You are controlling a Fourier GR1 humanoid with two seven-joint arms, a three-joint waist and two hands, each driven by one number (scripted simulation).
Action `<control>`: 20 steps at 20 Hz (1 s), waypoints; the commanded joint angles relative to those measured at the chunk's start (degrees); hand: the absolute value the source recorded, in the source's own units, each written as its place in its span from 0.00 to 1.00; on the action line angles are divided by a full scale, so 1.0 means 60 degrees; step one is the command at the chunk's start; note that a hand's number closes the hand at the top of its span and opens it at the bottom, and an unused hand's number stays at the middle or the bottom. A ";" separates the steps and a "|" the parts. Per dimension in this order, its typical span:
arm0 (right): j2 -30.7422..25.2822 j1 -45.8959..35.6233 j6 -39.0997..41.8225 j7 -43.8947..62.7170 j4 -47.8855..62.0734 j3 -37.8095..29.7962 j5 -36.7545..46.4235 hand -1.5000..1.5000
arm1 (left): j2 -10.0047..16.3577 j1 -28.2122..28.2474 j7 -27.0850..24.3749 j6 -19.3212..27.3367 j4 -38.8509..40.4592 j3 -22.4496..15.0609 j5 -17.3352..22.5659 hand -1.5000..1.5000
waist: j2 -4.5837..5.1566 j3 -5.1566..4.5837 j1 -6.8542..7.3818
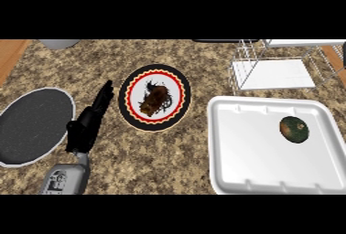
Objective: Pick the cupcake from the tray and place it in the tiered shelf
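So the white tray (223, 137) sits on the right side of the counter (169, 155), and the only thing in it is the cupcake (294, 129). It's a small round greenish-brown thing in the far right part of the tray, apart from the walls and not touched by anything.

Just behind the tray's far edge is the wire shelf (273, 75), with a thin strip of counter between the two. You can see a white flat level inside the wire frame, and another white level higher up at the top edge of the view. The thin wire posts stand at its left and right ends.

In the middle of the counter there's a round plate (128, 98) with a black and red patterned rim and some brown lumpy food (156, 99) on it; can't really tell what it is. Far left there's a dark grey speckled plate (34, 125) with a pale rim. A grey object (61, 43) pokes in at the top left corner, mostly cut off.

The left hand (84, 125) is down between those two plates, fingers stretched out straight toward the far side and holding nothing, fingertips just beside the patterned plate's left rim. That plate sits between the hand and the tray, so the hand is well apart from the cupcake.
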 commanded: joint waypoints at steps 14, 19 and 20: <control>-0.0607 -0.0466 0.1261 0.0017 -0.1694 -0.0917 -0.2961 0.00 | -0.0167 0.0175 0.0198 0.0014 -0.0352 -0.0086 0.0058 0.50 | -0.0028 0.0001 -0.0007; -0.1046 -0.0586 0.0765 0.0600 -0.2820 -0.1939 -0.3747 0.00 | 0.0096 0.0118 0.0297 -0.0050 -0.0210 0.0103 0.0041 0.50 | -0.0075 0.0004 -0.0128; -0.1063 -0.0716 0.0558 0.0951 -0.2468 -0.2029 -0.3668 0.00 | 0.0096 0.0092 0.0176 0.0112 -0.0149 -0.0009 -0.0235 0.50 | -0.0038 0.0001 -0.0065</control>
